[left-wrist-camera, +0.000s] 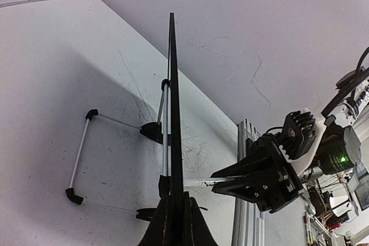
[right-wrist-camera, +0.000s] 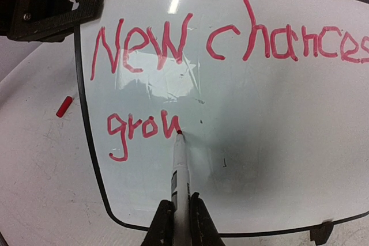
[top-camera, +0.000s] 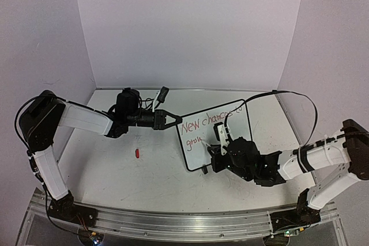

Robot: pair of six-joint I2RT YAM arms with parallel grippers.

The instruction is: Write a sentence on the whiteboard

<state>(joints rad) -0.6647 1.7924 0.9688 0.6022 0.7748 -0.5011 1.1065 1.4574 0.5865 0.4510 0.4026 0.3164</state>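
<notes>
The whiteboard (top-camera: pixel 216 133) stands tilted at the table's middle, black-framed, with red writing "New chances" and below it "grou". My left gripper (top-camera: pixel 171 119) is shut on the board's left edge; in the left wrist view the board (left-wrist-camera: pixel 173 113) shows edge-on between my jaws. My right gripper (top-camera: pixel 214 149) is shut on a white marker (right-wrist-camera: pixel 181 171) with a red tip, and the tip touches the board (right-wrist-camera: pixel 259 113) at the end of "grou". The right gripper (left-wrist-camera: pixel 230 184) also shows in the left wrist view, marker against the board.
The red marker cap (top-camera: pixel 137 153) lies on the table left of the board, and shows in the right wrist view (right-wrist-camera: pixel 64 106). The board's wire stand (left-wrist-camera: pixel 86 154) sits behind it. White walls enclose the table at back and sides.
</notes>
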